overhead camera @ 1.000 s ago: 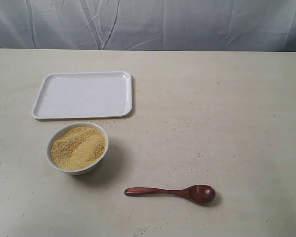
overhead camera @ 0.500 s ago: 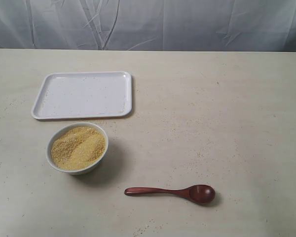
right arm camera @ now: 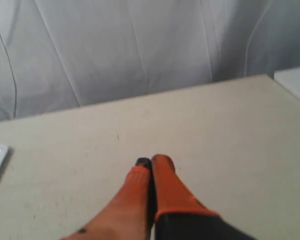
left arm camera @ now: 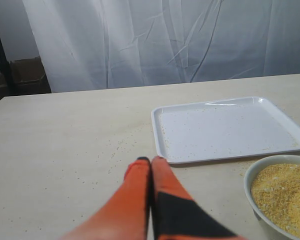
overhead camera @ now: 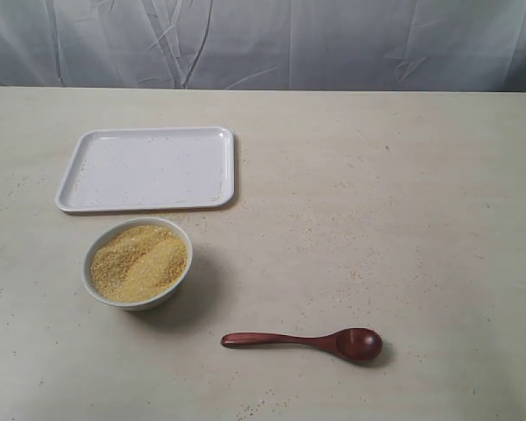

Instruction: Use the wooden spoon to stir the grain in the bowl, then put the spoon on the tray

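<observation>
The wooden spoon [overhead camera: 302, 340] lay flat on the table [overhead camera: 403, 219], its oval end pointing away from the bowl [overhead camera: 145, 304] and its handle tip pointing back toward it. It lay free, untouched by either gripper, and apart from the bowl. The bowl stood upright, filled with a mound of the grain [overhead camera: 138, 262], and just beside one long edge of the tray [overhead camera: 149, 171], which carried only a few stray granules. Loose granules also dotted the table around all three.

The left gripper [left arm camera: 150, 160] had its orange fingers pressed together with nothing between them. It hung above bare table. The tray lay just beyond its fingertips and off to one side, and the bowl sat on that same side, nearer the wrist, close by but not touching.

The right gripper [right arm camera: 152, 161] was likewise clenched on nothing, its fingertips meeting over bare table. Ahead of both grippers hung a creased white curtain [overhead camera: 333, 44] past the table's far edge.
</observation>
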Motion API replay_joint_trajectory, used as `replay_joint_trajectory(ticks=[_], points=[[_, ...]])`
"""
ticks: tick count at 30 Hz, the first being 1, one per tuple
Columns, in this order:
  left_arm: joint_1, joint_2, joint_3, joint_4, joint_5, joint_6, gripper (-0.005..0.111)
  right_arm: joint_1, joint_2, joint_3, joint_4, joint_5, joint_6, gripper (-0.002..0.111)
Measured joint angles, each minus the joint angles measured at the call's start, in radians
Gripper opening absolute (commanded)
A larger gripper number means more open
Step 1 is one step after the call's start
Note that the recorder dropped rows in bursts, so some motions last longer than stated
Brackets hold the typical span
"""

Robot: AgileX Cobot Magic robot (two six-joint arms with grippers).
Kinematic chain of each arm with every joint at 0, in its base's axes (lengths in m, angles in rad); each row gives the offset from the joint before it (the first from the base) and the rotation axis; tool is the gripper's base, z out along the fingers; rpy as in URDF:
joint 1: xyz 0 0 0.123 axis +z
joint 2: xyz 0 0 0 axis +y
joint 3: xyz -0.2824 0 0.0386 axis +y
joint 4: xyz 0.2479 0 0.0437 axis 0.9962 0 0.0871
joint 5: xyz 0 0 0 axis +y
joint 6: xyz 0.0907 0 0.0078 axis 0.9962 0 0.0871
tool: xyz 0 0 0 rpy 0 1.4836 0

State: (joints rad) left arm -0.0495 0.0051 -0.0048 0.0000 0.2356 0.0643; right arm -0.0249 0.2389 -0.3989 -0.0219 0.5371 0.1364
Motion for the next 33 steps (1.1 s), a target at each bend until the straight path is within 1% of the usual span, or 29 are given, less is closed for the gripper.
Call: replay_joint_trajectory(ticks=[2,3,7,9,13,16,19,23,25,30,31,33], points=[[0.000,0.000,0.000,0.000,0.000,0.000,0.000,0.000,0.081,-0.057,-0.004,0.066,0.000,0.000],[0.000,0.000,0.000,0.000,0.000,0.000,0.000,0.000,0.121,-0.071,-0.011,0.072,0.000,0.000],[0.000,0.000,0.000,0.000,0.000,0.000,0.000,0.000,0.269,-0.081,-0.029,0.026,0.001,0.000],[0.000,0.000,0.000,0.000,0.000,0.000,0.000,0.000,0.356,-0.090,-0.020,0.034,-0.002,0.000],[0.000,0.000,0.000,0.000,0.000,0.000,0.000,0.002,0.519,-0.130,0.028,0.117,-0.032,0.000],[0.000,0.000,0.000,0.000,0.000,0.000,0.000,0.035,0.641,-0.171,0.089,0.174,-0.063,0.000],[0.000,0.000,0.000,0.000,0.000,0.000,0.000,0.118,0.745,-0.213,0.148,0.214,-0.082,0.000],[0.000,0.000,0.000,0.000,0.000,0.000,0.000,0.300,0.910,-0.280,0.184,0.232,-0.115,0.001],[0.000,0.000,0.000,0.000,0.000,0.000,0.000,0.407,1.000,-0.321,0.186,0.232,-0.136,0.007],[0.000,0.000,0.000,0.000,0.000,0.000,0.000,0.642,1.199,-0.427,0.160,0.175,-0.164,0.039],[0.000,0.000,0.000,0.000,0.000,0.000,0.000,0.684,1.236,-0.453,0.144,0.169,-0.166,0.043],[0.000,0.000,0.000,0.000,0.000,0.000,0.000,0.751,1.298,-0.504,0.113,0.159,-0.190,0.044]])
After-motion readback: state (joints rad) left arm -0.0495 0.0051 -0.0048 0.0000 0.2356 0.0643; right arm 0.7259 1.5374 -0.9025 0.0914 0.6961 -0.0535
